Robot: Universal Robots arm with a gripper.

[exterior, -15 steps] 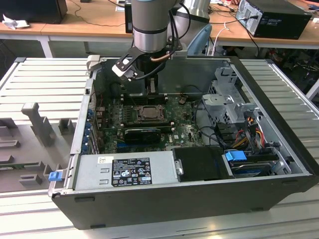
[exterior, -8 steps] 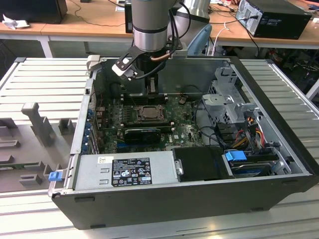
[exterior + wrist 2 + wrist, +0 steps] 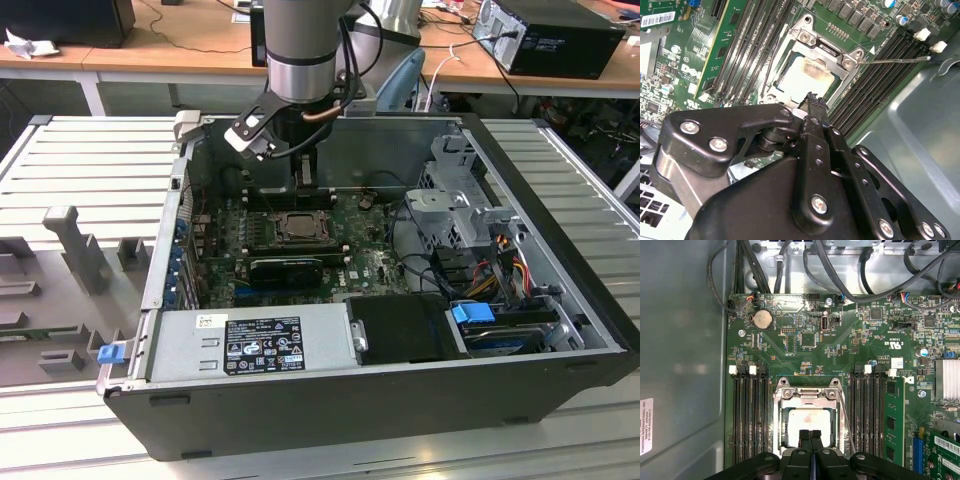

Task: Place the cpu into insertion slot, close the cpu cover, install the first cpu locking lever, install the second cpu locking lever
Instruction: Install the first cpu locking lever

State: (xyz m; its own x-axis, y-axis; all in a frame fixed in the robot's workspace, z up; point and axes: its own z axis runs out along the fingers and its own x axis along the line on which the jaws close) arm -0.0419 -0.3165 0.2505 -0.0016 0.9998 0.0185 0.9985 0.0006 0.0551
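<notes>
An open computer case (image 3: pixel 400 410) lies on a ribbed table (image 3: pixel 90 160), and the arm (image 3: pixel 300 50) reaches down into it over the green motherboard (image 3: pixel 805 360). The gripper (image 3: pixel 810 434) hangs low above the socket (image 3: pixel 297 226), its two black fingers pressed together with nothing between them. Directly beneath the fingertips (image 3: pixel 812 100) the metal cover (image 3: pixel 807 395) lies flat over the socket, and the chip (image 3: pixel 807 417) sits inside its window, its grey top smeared pale. Rows of long black memory slots (image 3: pixel 747 415) flank the gripper on both sides. A thin wire lever (image 3: pixel 895 60) runs from a corner of the cover out across one row of slots.
</notes>
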